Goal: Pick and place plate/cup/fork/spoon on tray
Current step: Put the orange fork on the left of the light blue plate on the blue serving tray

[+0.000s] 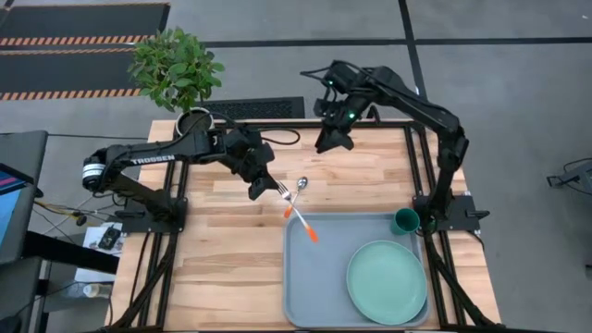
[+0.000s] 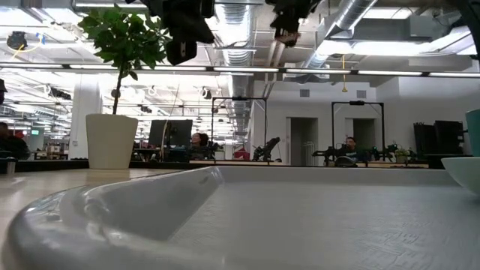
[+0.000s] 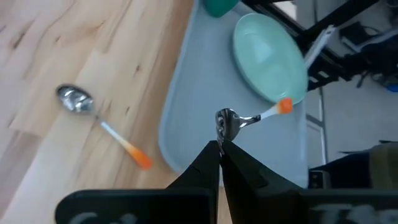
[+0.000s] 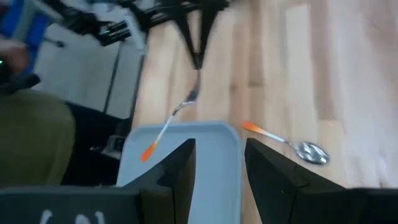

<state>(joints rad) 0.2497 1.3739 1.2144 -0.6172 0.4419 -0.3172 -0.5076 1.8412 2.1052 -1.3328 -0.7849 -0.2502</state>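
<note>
My left gripper is shut on the fork, above the far left corner of the grey-blue tray. The fork's orange handle end is over the tray. The spoon lies flat on the wooden table just beyond that corner, and it also shows in the left wrist view. The mint-green plate lies on the tray's right half. The teal cup stands at the tray's far right corner. My right gripper is open and empty, high over the table's far edge. My left gripper pinches the fork's tine end between its two shut fingertips. The fingers slant down from the table's left side. The fork sticks out beyond the fingertips, and its handle points over the tray.
A white pot with a leafy plant stands at the table's far left corner and shows in the low view. The tray's rim fills the low view's foreground. Bare wood lies left of the tray. People sit in the room behind.
</note>
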